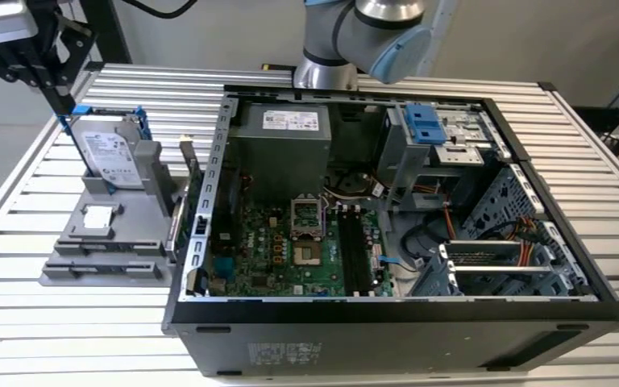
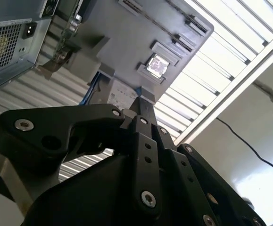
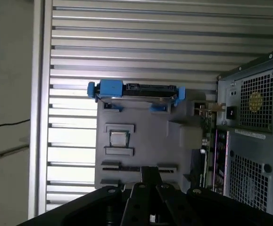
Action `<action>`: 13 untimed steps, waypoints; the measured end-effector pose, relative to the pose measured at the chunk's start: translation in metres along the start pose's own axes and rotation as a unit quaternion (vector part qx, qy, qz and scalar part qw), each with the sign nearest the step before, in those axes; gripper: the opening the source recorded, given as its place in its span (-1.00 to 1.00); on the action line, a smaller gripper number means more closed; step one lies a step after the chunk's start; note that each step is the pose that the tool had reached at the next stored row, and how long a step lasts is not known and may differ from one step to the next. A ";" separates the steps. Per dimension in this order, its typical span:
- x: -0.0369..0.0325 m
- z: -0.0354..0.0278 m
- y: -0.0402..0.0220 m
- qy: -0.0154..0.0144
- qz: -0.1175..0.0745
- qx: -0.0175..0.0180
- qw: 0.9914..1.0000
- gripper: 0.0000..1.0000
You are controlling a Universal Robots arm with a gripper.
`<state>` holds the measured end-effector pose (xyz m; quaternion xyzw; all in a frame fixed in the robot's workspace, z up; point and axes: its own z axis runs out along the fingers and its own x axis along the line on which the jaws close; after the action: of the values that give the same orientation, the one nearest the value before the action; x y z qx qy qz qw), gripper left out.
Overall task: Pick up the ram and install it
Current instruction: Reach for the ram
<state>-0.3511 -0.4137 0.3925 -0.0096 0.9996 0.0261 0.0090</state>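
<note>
While the open computer case [image 1: 396,316] lies on its side in the middle of the slatted metal table [image 1: 62,347], the gripper [image 1: 68,97] hangs high at the exterior view's far left. It is above the far end of a gray parts holder [image 1: 94,274] that stands just beside the case. In both wrist views its fingers [image 2: 144,123] are drawn together into one narrow tip with nothing visible between them — clenched on air, well above the holder.

At the holder's far end a silver hard drive [image 1: 105,153] stands on edge in a blue frame [image 3: 110,88]. Nearer along the holder a small silver square chip [image 3: 119,138] lies flat in a recess. Nearer again, in the first wrist view, what looks like the ram [image 3: 127,168] shows edge-on as a thin dark strip along a long slot across the holder, though I cannot be sure of it.

Inside the case the green motherboard [image 1: 272,250] faces up. The long black memory slots [image 1: 358,250] run along its right side in the exterior view, and a gray power supply [image 1: 283,145] sits at the far wall — whether a stick sits in those slots I cannot tell. The arm [image 1: 369,32] rises beyond the case's far edge
</note>
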 end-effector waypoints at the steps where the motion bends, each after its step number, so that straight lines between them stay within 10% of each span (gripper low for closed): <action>1: 0.0004 -0.0001 -0.0020 0.000 0.000 0.000 1.000 -1.00; 13: 0.0016 -0.0018 -0.0338 0.000 0.000 0.000 1.000 -1.00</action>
<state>-0.3520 -0.4475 0.3925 -0.0097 0.9996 0.0261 0.0091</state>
